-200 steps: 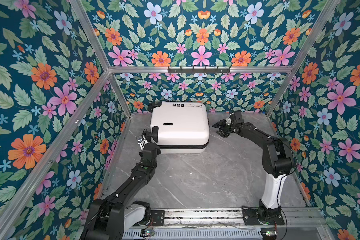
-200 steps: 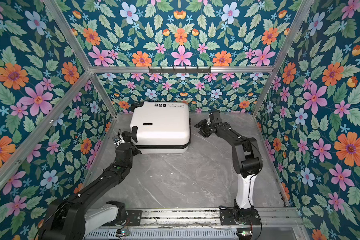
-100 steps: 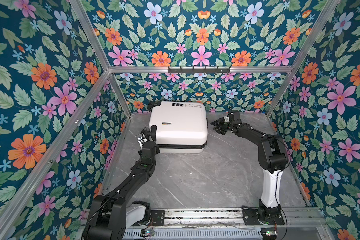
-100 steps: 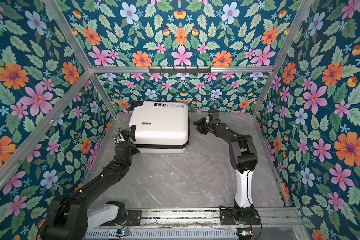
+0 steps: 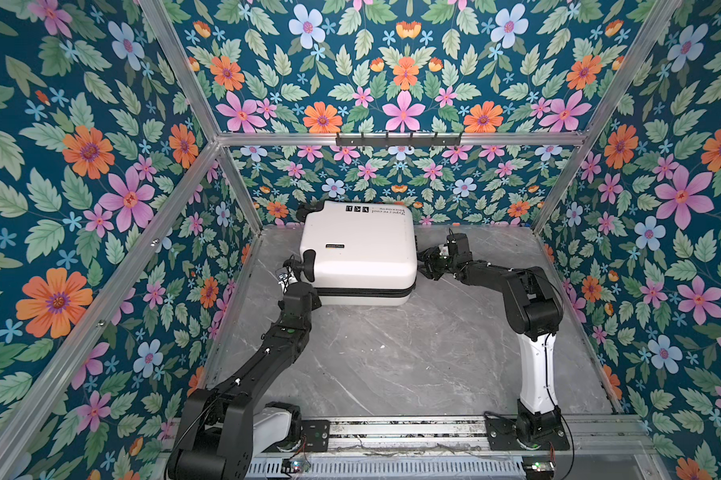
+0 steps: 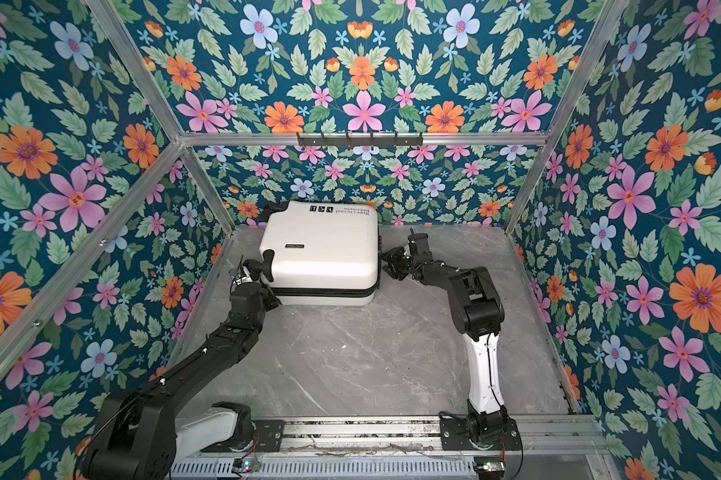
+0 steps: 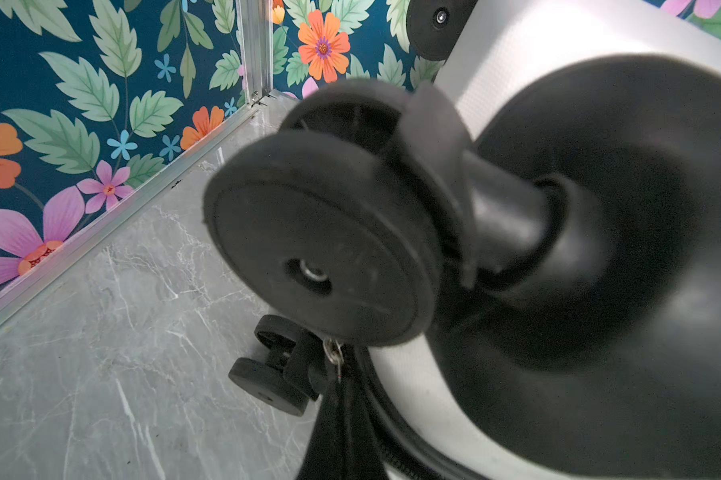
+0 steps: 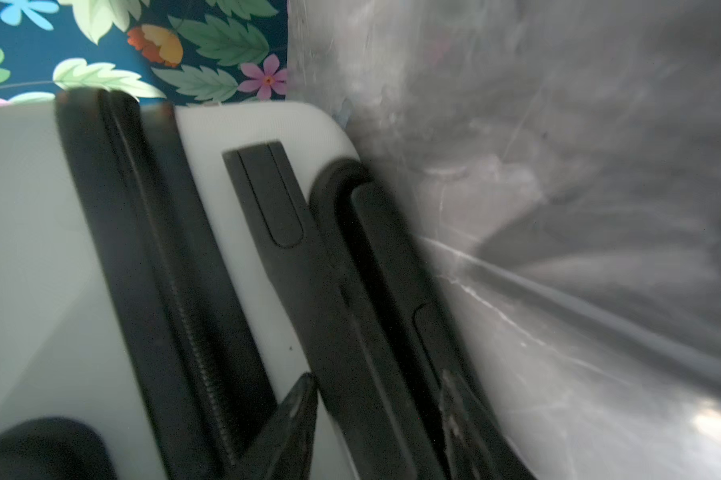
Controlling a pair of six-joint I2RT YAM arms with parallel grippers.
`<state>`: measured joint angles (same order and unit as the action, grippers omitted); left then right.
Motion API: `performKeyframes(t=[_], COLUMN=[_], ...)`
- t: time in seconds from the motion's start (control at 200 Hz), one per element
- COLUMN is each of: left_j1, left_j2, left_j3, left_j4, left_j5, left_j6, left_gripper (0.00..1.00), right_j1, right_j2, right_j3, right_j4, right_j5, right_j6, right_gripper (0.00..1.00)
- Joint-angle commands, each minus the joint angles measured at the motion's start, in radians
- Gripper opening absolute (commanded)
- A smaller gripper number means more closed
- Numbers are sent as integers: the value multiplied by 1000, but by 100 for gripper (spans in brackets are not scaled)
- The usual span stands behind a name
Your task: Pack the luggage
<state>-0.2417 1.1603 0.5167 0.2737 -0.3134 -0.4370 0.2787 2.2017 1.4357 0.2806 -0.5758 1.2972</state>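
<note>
The white luggage (image 5: 358, 249) (image 6: 321, 245) lies flat and closed at the back of the grey table, with its printed icons toward the rear wall. My left gripper (image 5: 286, 276) (image 7: 338, 374) is at its front left corner, just below a black spinner wheel (image 7: 321, 249). It is shut on the metal zipper pull (image 7: 333, 351). My right gripper (image 5: 423, 266) (image 8: 377, 395) presses against the luggage's right side. Its fingers (image 8: 300, 399) flank the black side handle (image 8: 342, 291) but have not yet closed on it.
Floral walls with aluminium frame posts (image 5: 242, 191) enclose the marble table (image 5: 392, 365) on three sides. The luggage sits close to the back wall. A hook rail (image 5: 398, 139) hangs on the back crossbar. A second small wheel (image 7: 267, 374) rests on the table near the left gripper.
My right gripper has moved left and closed in on the luggage's side handle. The luggage has hardly moved. My left gripper stays shut at the front left corner.
</note>
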Motion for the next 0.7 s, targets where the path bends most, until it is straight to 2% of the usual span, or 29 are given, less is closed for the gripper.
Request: performKeyframes(t=[0.0, 0.11, 0.205, 0.39, 0.455, 0.555, 0.695], left_j1=[-2, -2, -1, 6, 7, 8, 4], left_j2=[-12, -19, -19, -16, -17, -27, -56], left_j3=[-10, -17, -17, -7, -10, -30, -48], left_j4=[-23, -25, -27, -24, -7, 47, 103], left_j5=[92, 105, 117, 161, 201, 326, 595], left_j6=[18, 17, 18, 36, 48, 73, 120], left_gripper=[0, 0, 0, 0, 0, 0, 0], right_j1=[5, 13, 25, 29, 27, 26, 29], right_j2=[9, 9, 29, 26, -11, -101, -225], right_j3=[-19, -60, -74, -121, -157, -265, -394], right_j4=[102, 182, 245, 342, 349, 371, 316], right_j5=[-20, -6, 1, 36, 57, 128, 227], right_j6=[62, 92, 128, 194, 192, 192, 184], right_gripper=[49, 48, 40, 0, 0, 0, 0])
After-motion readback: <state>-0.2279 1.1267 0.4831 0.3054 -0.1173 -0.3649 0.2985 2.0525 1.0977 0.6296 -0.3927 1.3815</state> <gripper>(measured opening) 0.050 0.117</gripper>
